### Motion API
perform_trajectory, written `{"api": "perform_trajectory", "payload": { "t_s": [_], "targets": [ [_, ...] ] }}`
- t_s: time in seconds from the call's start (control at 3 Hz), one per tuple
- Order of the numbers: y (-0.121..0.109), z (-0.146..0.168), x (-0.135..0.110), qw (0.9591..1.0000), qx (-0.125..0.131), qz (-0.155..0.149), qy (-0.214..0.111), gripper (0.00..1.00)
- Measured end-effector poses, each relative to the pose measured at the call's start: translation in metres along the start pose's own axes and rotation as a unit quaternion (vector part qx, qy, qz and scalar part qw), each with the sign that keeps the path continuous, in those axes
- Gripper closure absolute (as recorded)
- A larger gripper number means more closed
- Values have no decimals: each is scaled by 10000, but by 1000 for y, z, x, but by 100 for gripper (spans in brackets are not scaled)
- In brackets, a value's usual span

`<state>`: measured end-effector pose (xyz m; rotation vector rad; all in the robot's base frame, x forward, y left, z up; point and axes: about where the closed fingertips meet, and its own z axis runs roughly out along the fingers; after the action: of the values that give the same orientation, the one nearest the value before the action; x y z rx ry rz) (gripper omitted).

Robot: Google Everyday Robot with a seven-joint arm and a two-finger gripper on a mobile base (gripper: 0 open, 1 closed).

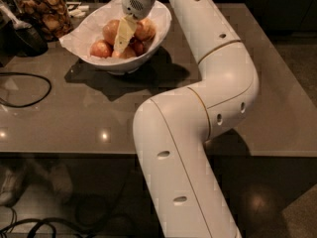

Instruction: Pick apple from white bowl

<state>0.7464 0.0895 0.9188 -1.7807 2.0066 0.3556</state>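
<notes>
Several smaller apples [101, 49] plus big golden apple [111, 31] sit in white bowl [159, 28], desk [74, 115] rear left. Gripper [121, 41] down inside bowl, just beside apple; apart or together: cannot tell. Jar [44, 11] left of bowl.

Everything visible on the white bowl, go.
The bowl is glossy white and looks ceramic, with a slanted, uneven rim. Crumpled white paper lines it and spills past the left edge. It stands upright on the far side of the brown table and casts a shadow toward the camera. Inside lie several apples, with the biggest apple right of centre. The end effector reaches down into it among the fruit. Contact with the bowl itself cannot be told.
</notes>
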Motion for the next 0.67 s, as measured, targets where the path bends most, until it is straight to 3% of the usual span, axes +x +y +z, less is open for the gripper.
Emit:
{"api": "perform_trajectory", "payload": {
  "t_s": [0.33, 0.67],
  "targets": [
    [-2, 2, 5, 10000, 12, 12, 22, 24],
    [-2, 2, 5, 10000, 13, 12, 23, 42]
  ]
}}
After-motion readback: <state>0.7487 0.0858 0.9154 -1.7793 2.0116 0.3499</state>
